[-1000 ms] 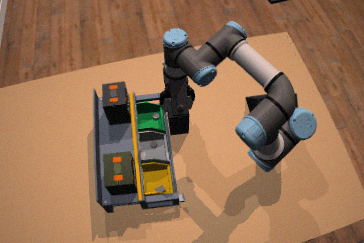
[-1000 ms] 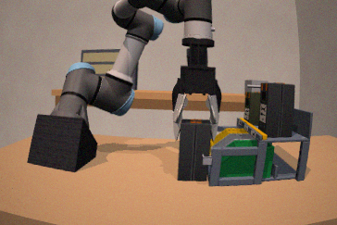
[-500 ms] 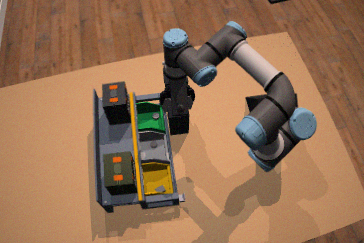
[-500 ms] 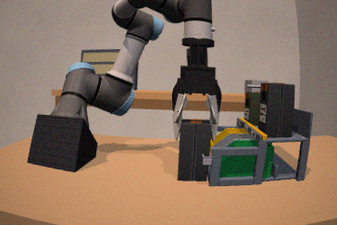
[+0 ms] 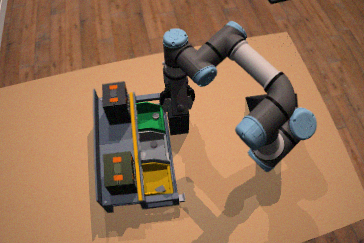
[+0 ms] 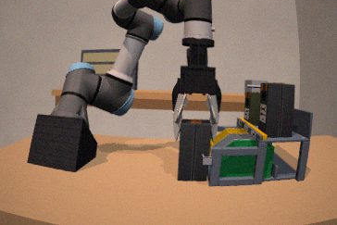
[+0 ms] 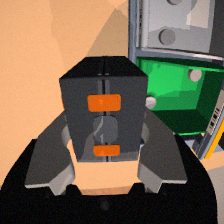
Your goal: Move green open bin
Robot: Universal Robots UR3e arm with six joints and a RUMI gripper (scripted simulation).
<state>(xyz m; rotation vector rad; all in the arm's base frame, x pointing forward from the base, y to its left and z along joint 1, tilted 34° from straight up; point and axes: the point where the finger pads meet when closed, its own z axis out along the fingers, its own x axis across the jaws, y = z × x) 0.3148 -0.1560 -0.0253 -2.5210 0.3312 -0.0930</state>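
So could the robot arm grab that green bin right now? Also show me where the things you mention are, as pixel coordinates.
Probably not yet: the fingers (image 6: 196,121) are closed on a black case (image 5: 179,121) (image 6: 193,152) (image 7: 105,125) standing beside the green bin (image 5: 151,116) (image 6: 237,161) (image 7: 172,85), whose top looks open. It would likely need to release the case first.
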